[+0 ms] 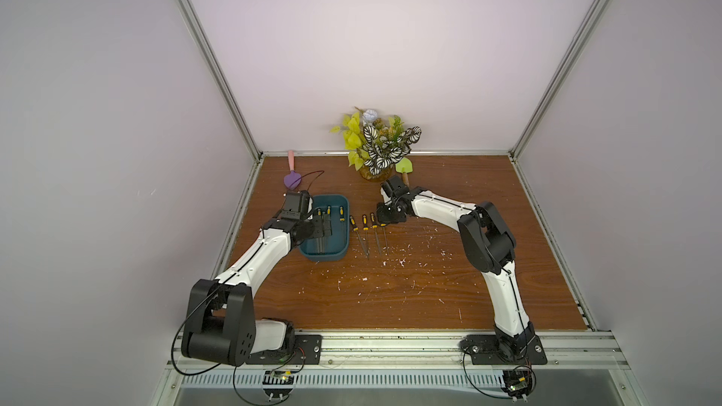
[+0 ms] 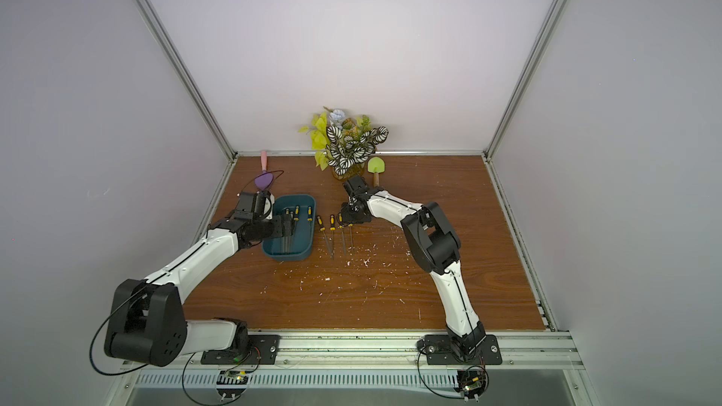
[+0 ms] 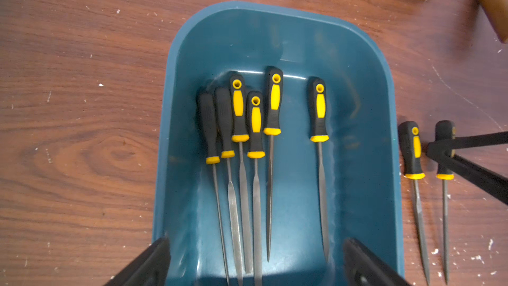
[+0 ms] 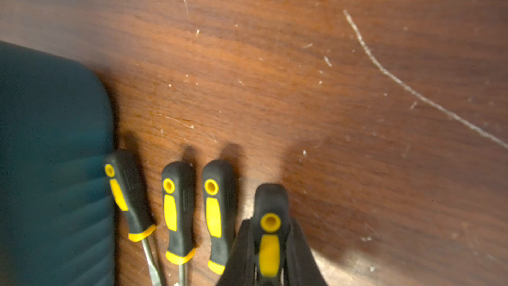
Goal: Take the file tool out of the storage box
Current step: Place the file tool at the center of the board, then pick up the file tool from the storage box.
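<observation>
Closest to the lens in the right wrist view, the right gripper [image 4: 270, 243] is clenched on the black-and-yellow handle of the held file [image 4: 270, 204]. Its fingers [image 4: 242, 246] press both flanks, so the slim tool cannot roll or swing. The held file sits at the end of a row with three laid files [image 4: 176, 210] on the wooden table [image 1: 429, 287], outside the storage box [image 3: 365, 133] and just beside it. Their handles are roughly level and their shafts near parallel, a spacing that seems meant to leave finger room around each. Whether the held one rests on the wood I cannot tell. Over the box, the left gripper [image 3: 257, 243] hangs released and empty, jaws spread wide to either side of the shafts, probably lined up for a pick. Six files lie inside: a cluster of five [image 3: 247, 122] crowded toward one wall, and a single file [image 3: 319, 111] apart, likely the easiest to take. By my reckoning the job is under half done.
</observation>
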